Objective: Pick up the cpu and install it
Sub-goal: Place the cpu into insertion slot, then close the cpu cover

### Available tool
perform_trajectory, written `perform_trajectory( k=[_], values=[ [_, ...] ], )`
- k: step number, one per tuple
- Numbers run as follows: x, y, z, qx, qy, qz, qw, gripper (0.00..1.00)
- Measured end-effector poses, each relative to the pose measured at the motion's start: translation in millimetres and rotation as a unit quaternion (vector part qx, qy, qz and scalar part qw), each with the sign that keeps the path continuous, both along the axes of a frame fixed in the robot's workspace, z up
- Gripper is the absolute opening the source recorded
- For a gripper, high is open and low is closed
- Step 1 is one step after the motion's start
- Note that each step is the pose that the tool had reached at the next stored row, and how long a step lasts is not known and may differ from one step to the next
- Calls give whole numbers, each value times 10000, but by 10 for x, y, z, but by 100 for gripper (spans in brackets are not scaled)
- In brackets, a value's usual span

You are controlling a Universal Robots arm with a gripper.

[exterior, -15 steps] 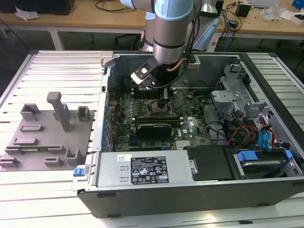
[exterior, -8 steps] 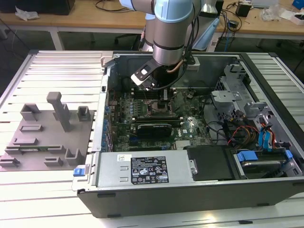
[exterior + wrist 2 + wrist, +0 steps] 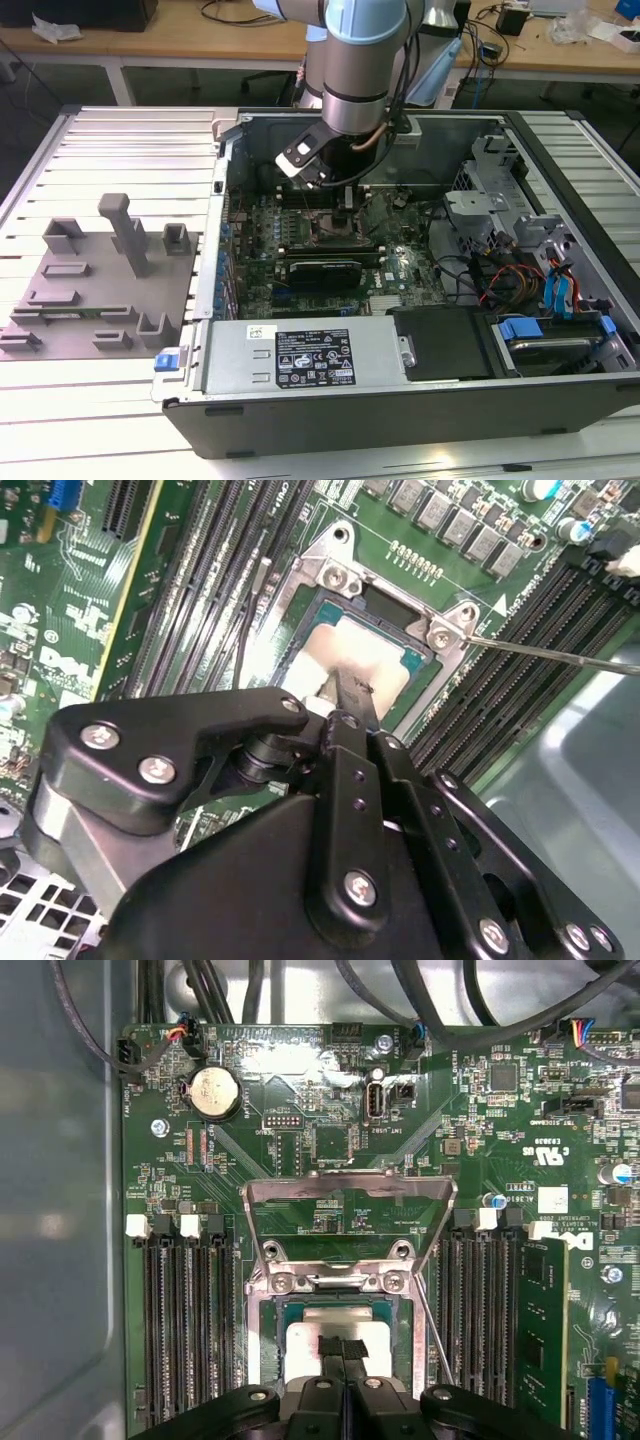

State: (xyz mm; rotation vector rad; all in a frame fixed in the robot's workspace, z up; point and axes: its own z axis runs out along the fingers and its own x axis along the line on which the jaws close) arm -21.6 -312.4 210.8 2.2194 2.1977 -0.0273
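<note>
Install step in hand. The cpu [image 3: 308, 1348] lies inside the socket [image 3: 418, 1330] on the motherboard [image 3: 330, 1110], with the load plate [image 3: 350, 1188] standing open. The gripper [image 3: 343, 1348] is over the chip's middle, fingers drawn together and gripping nothing. The tips seem to touch the lid, though contact is hard to judge. Judged need: chip flat and square in its seat, no sideways drag.

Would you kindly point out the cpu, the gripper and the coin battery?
cpu [image 3: 303, 1350], first wrist view, bare silvery top.
gripper [image 3: 343, 1348], first wrist view, between its fingertips.
coin battery [image 3: 213, 1093], first wrist view, centre of face.
</note>
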Motion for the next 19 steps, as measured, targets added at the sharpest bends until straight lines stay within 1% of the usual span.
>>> perform_trajectory(
  k=[8, 9, 11, 19],
  values=[
    [0, 0, 166, 0, 0, 0, 10000, 11],
    [0, 0, 208, 0, 0, 0, 10000, 11],
    [1, 3, 263, -9, 0, 1, 10000, 11],
    [0, 3, 276, -11, 0, 0, 10000, 11]
  ],
)
